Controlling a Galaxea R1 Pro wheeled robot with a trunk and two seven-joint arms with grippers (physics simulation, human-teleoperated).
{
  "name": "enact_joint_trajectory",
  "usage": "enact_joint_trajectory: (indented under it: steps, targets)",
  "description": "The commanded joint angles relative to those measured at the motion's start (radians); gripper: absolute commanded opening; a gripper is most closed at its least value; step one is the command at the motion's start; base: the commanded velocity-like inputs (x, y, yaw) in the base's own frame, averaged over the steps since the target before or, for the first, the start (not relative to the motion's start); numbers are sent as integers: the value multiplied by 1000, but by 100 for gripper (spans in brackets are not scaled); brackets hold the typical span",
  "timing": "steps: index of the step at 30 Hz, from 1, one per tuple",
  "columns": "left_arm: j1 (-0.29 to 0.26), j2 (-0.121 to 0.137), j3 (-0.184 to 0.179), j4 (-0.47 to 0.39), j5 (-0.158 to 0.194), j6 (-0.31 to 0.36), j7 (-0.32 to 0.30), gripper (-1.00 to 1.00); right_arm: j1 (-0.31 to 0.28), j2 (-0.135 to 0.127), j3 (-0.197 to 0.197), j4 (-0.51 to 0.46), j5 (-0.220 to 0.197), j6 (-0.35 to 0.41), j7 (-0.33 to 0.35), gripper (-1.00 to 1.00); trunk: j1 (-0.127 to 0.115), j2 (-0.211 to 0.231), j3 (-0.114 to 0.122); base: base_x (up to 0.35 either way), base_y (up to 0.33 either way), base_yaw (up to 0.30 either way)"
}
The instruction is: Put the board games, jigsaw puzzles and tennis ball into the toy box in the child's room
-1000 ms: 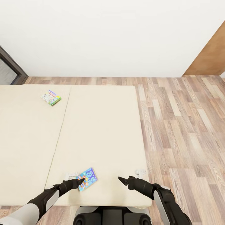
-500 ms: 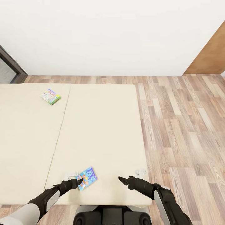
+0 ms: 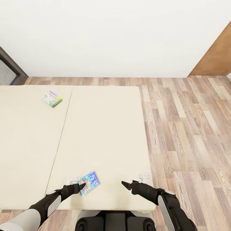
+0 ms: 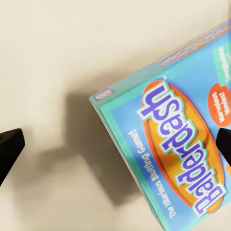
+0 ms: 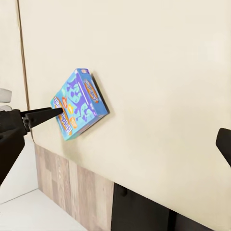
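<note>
Left claw (image 3: 82,184) spread over blue board game (image 4: 183,144) ("Balderdash").

Prob. home bedroom: wide beige bed (image 3: 102,128), wood-plank floor (image 3: 186,128), white wall (image 3: 112,35).

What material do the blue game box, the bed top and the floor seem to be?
Blue game box: probably printed cardboard, slightly glossy, with sharp folded edges and lettering. Bed: beige matte padding, likely fabric; a seam runs down it. Floor: wood planks with visible grain, perhaps laminate.
</note>
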Motion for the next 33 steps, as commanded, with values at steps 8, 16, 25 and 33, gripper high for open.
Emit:
enact_joint_trajectory:
  steps: [8, 16, 25, 33]
  targets:
    - [0, 1, -8, 0, 9, -6, -14, 100, 0, 0, -4, 0, -5, 8, 2, 100, 0, -1, -1, 0, 0, 0]
    - [0, 0, -8, 0, 8, -7, -17, 100, 0, 0, -5, 0, -5, 8, 2, 100, 0, -1, -1, 0, -101, 0]
    - [0, 0, -8, 0, 9, -7, -17, 100, 0, 0, -5, 0, -5, 8, 2, 100, 0, -1, -1, 0, -47, 0]
    - [0, -1, -8, 0, 9, -8, -18, 100, 0, 0, -5, 0, -4, 8, 2, 100, 0, -1, -1, 0, -6, 0]
